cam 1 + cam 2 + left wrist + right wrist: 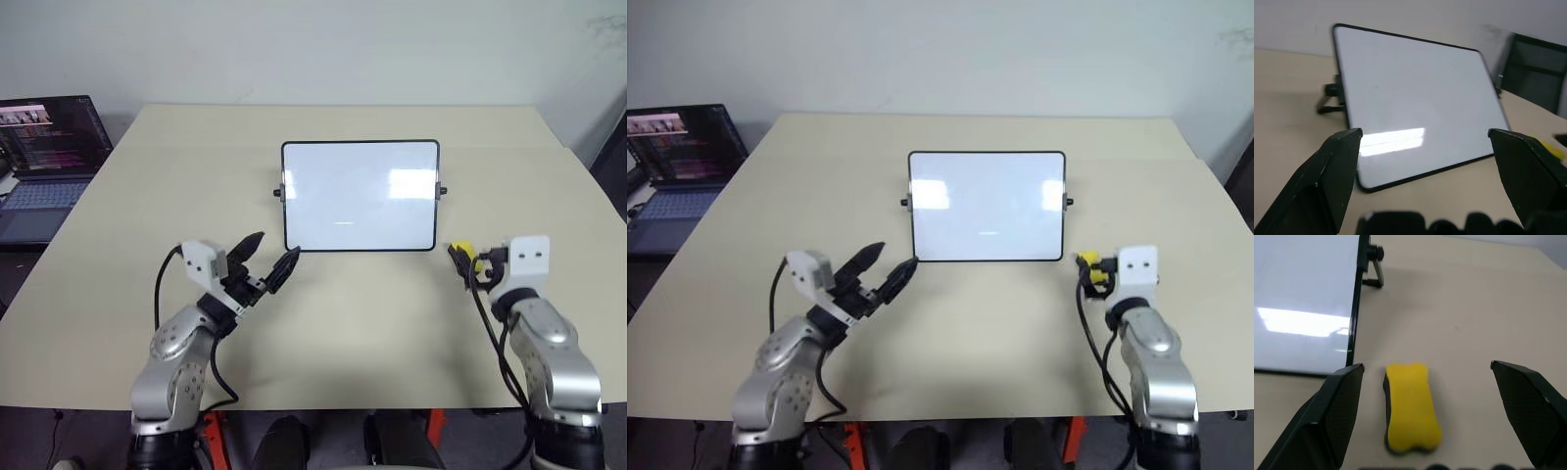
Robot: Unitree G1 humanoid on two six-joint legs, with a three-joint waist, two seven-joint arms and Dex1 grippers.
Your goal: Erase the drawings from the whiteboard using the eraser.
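Observation:
The whiteboard [360, 196] stands propped near the middle of the beige table [372, 323]. Its face [1415, 93] looks plain white with light glare, and there are no drawings on it. The yellow eraser [1410, 406] lies flat on the table just off the board's lower right corner. My right gripper [1425, 366] is open, its fingers wide on either side of the eraser without touching it. My left gripper [271, 251] is open and empty, pointing at the board's lower left corner from just in front of it.
An open laptop [49, 162] sits off the table's far left side. A dark chair-like frame [1537, 73] stands beyond the board's right end. The table's front edge [323, 403] runs close below both arms.

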